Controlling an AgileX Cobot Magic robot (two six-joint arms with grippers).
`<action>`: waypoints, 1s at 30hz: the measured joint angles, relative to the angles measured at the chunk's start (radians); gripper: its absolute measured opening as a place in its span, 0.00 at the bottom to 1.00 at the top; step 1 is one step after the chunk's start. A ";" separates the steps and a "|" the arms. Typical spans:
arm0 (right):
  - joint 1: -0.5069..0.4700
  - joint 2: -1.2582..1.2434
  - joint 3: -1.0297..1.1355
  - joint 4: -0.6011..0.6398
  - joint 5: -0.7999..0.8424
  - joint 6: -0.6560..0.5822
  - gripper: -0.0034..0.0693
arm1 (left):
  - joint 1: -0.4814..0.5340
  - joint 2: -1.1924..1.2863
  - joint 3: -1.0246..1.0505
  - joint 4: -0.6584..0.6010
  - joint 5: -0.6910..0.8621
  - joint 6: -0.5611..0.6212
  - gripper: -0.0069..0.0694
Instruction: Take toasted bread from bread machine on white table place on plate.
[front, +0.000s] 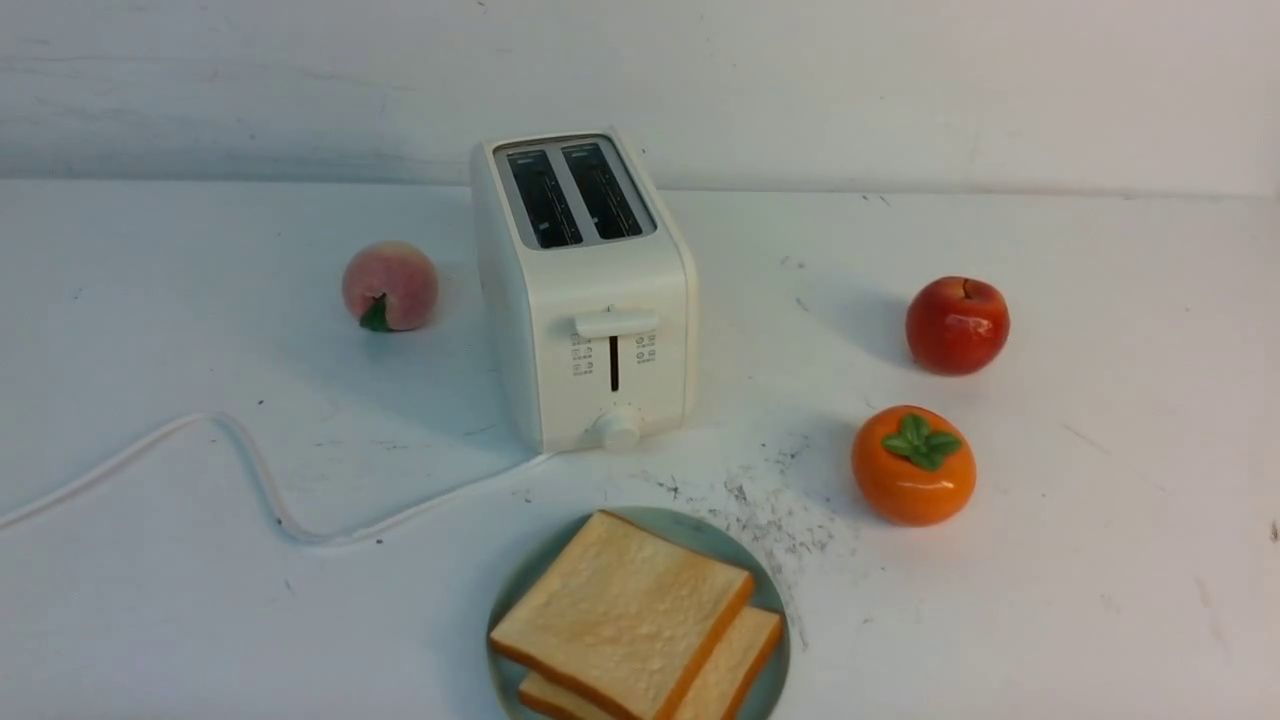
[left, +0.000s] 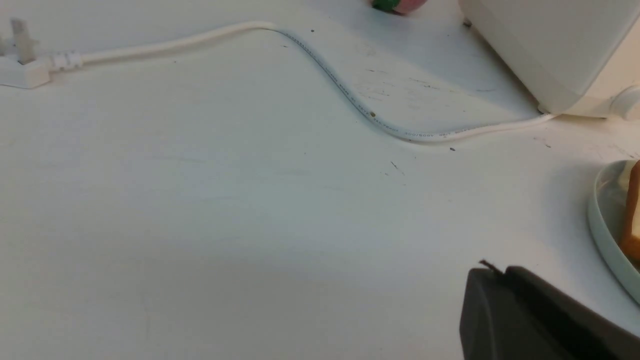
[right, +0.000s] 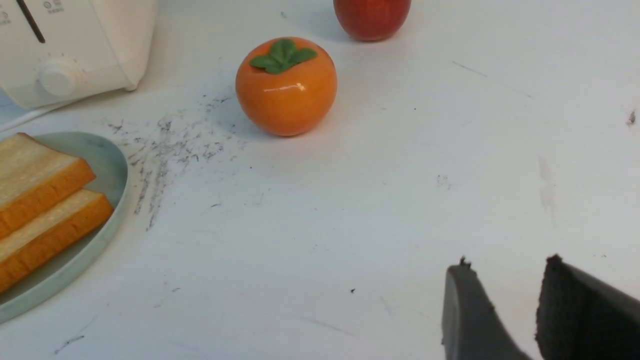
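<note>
So we've got a white scuffed surface (front: 1100, 600) with a toaster (front: 610, 330), plate (front: 777, 640), peach (front: 392, 283), apple (front: 957, 325) and persimmon (front: 913, 466) on it.

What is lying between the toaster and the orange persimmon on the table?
No object lies between the toaster and the persimmon: in the front view, that stretch of white table shows only dark specks and scuffs.

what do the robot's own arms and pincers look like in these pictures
Only the tips of the pincers show, in the wrist views: the left pincer and the right pincer each have dark grey to black, broad fingers with blunt ends. No cable or marking is visible on them. The arms themselves are out of sight.
</note>
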 joint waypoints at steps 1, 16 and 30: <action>0.000 0.000 0.000 0.000 0.000 0.000 0.35 | 0.000 0.000 0.000 0.000 0.000 0.000 0.09; 0.000 0.000 0.000 0.000 0.000 0.000 0.37 | 0.000 0.000 0.000 0.000 0.000 0.000 0.10; 0.000 0.000 0.000 0.001 0.000 0.000 0.38 | 0.000 0.000 0.000 0.000 0.000 0.000 0.11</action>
